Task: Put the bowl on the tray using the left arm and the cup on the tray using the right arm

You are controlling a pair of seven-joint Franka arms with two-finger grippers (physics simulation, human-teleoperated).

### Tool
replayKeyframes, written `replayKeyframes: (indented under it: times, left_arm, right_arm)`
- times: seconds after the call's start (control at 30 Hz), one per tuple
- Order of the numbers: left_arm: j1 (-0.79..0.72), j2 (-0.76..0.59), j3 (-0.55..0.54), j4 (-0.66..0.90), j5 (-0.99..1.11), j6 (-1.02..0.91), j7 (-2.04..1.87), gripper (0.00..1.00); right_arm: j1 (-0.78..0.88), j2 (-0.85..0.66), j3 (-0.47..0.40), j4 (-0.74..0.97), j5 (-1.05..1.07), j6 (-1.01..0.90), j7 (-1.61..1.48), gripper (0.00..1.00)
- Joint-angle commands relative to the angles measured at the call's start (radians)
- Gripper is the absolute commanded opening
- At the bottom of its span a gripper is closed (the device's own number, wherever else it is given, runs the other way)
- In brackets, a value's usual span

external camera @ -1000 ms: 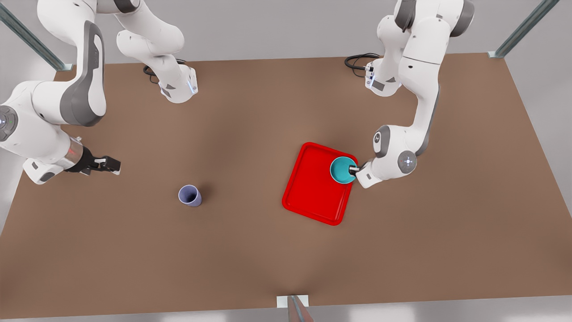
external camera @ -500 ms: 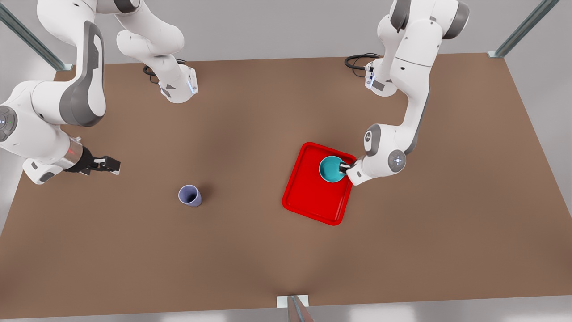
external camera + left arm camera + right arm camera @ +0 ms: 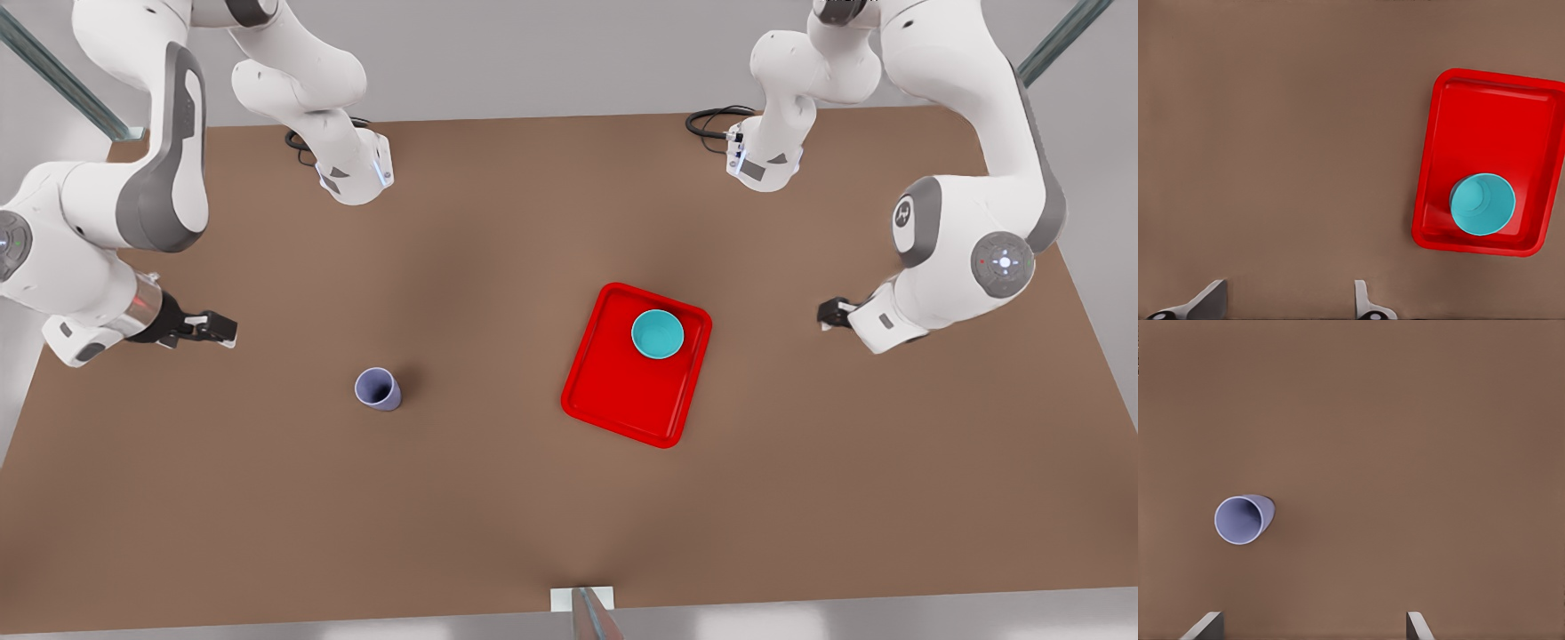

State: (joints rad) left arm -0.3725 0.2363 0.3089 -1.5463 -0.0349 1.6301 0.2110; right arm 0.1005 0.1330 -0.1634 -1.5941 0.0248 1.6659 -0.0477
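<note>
The teal bowl [image 3: 658, 334] [image 3: 1482, 204] stands upright inside the red tray [image 3: 613, 391] [image 3: 1485, 127], near the middle of the tray's far edge, with nothing touching it. My left gripper [image 3: 831, 313] [image 3: 1288, 303] hovers open and empty over bare table, off the tray toward the front view's right. On the table toward the front view's left, well apart from the tray, the lavender cup [image 3: 377, 388] [image 3: 1241, 519] stands upright. My right gripper [image 3: 222, 331] [image 3: 1311, 627] waits open and empty farther toward the front view's left, above and short of the cup.
Both arm bases [image 3: 356, 173] [image 3: 760, 160] sit at the brown table's far edge, each with a black cable. Metal posts stand at the far corners. A small white bracket [image 3: 582, 597] marks the near edge.
The left gripper carried the bowl farther onto the tray, let it go, then pulled away toward the front view's right. The right arm has barely moved.
</note>
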Motion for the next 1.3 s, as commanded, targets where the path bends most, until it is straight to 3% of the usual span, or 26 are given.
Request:
replayKeyframes:
  times: [0.0,0.2,0.23,0.3,0.47,1.27]
  left_arm:
    - [0.0,0.0,0.003,0.008,0.153,-0.001,-0.007,1.0]
    - [-0.002,0.001,0.009,0.101,0.148,-0.118,-0.015,1.0]
    - [-0.002,0.001,0.01,0.101,0.148,-0.118,-0.015,1.0]
    - [-0.002,0.001,0.01,0.1,0.147,-0.118,-0.013,1.0]
    - [-0.002,0.001,0.012,0.1,0.147,-0.122,-0.013,1.0]
    - [-0.002,0.001,0.012,0.098,0.147,-0.136,-0.005,1.0]
  right_arm:
    - [-0.001,0.002,0.001,0.003,0.0,0.0,-0.001,1.0]
    - [0.034,0.051,0.004,0.02,0.006,0.008,-0.012,1.0]
    - [0.056,0.056,0.007,-0.02,0.007,0.06,-0.011,1.0]
    - [0.044,0.054,0.111,-0.136,0.007,0.176,0.003,1.0]
    - [0.036,0.062,0.134,-0.408,0.007,0.472,0.011,1.0]
    - [0.047,0.227,0.153,-0.463,0.053,0.778,0.069,0.97]
